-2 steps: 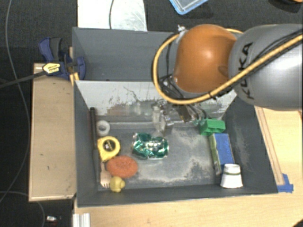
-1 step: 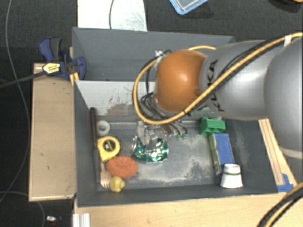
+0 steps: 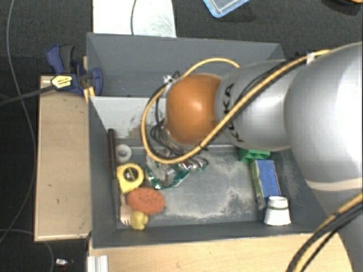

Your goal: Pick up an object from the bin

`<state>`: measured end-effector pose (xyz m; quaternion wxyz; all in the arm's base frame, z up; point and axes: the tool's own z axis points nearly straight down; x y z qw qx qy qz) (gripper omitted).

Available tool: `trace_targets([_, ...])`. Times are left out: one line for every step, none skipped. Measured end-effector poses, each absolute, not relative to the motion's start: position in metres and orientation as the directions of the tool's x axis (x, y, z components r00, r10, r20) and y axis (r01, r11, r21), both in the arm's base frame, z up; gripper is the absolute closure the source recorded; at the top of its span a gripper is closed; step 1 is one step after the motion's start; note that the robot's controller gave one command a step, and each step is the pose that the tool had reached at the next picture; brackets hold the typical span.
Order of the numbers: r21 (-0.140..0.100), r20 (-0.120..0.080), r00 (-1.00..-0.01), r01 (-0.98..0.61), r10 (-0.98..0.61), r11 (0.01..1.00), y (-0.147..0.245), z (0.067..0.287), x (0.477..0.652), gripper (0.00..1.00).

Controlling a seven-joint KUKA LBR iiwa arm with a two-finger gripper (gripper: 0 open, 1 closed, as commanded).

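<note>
Gripper: placed low, left of bin; whether spread or closed cannot be told. Green crumpled item is found directly beneath.

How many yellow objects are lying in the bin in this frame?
2. A round yellow tape measure lies by the left wall; a small yellow lump sits in the near left corner, beside an orange-red disc. The arm may hide others.

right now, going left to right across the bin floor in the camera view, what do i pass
yellow tape measure → green-and-clear scrap → blue flat pack
</note>
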<state>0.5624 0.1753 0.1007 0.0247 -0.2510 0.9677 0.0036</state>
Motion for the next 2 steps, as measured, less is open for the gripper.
trace_targets([-0.001, -0.04, -0.909, -0.416, -0.415, 0.91, 0.17, 0.101, 0.559, 1.0])
trace_targets([0.004, -0.052, -0.898, -0.438, -0.438, 0.899, 0.166, 0.127, 0.53, 1.0])
